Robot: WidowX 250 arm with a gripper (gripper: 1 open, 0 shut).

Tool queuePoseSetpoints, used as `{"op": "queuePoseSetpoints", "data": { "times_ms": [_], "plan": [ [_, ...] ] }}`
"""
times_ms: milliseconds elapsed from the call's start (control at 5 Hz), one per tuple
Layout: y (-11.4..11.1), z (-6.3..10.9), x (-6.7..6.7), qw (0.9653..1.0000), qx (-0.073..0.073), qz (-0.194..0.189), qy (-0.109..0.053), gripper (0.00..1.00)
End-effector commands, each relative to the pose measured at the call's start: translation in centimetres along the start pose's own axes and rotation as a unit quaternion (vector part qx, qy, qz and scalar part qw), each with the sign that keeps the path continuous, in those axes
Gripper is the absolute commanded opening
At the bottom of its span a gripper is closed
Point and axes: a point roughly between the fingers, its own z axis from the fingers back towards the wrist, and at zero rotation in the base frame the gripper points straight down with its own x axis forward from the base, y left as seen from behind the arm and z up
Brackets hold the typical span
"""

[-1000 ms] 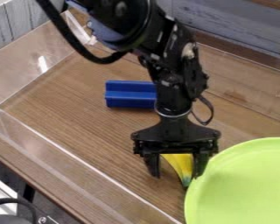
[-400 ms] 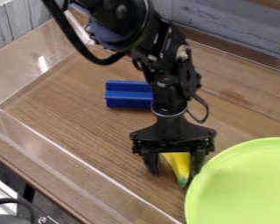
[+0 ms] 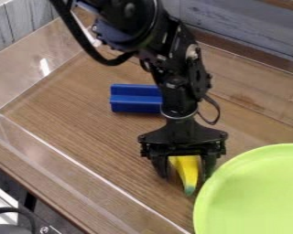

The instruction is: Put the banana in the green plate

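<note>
The banana (image 3: 187, 173) is short, yellow and dark-tipped, lying on the wooden table just left of the green plate (image 3: 253, 196). That plate is large, round and lime green, filling the lower right corner. My gripper (image 3: 183, 161) points straight down over the banana, open, with one black finger on each side of the fruit. The fingers straddle it low near the table; the jaws have not closed on it. Part of the banana is hidden behind the fingers.
A blue rectangular block (image 3: 136, 99) lies on the table behind and left of the gripper. Clear plastic walls (image 3: 27, 69) ring the wooden surface on the left and front. The black arm (image 3: 161, 46) reaches in from the upper left.
</note>
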Motion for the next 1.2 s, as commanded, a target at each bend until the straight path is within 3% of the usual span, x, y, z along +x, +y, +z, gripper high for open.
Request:
{"op": "queuePoseSetpoints", "data": {
  "times_ms": [0, 200, 1000],
  "plan": [
    [0.2, -0.1, 0.6, 1.0000, -0.004, 0.002, -0.006, 1.00],
    [0.1, -0.1, 0.5, 1.0000, -0.003, -0.001, -0.006, 0.00],
    [-0.3, 1.5, -0.4, 0.9991, 0.019, -0.038, 0.003, 0.00]
  ]
}}
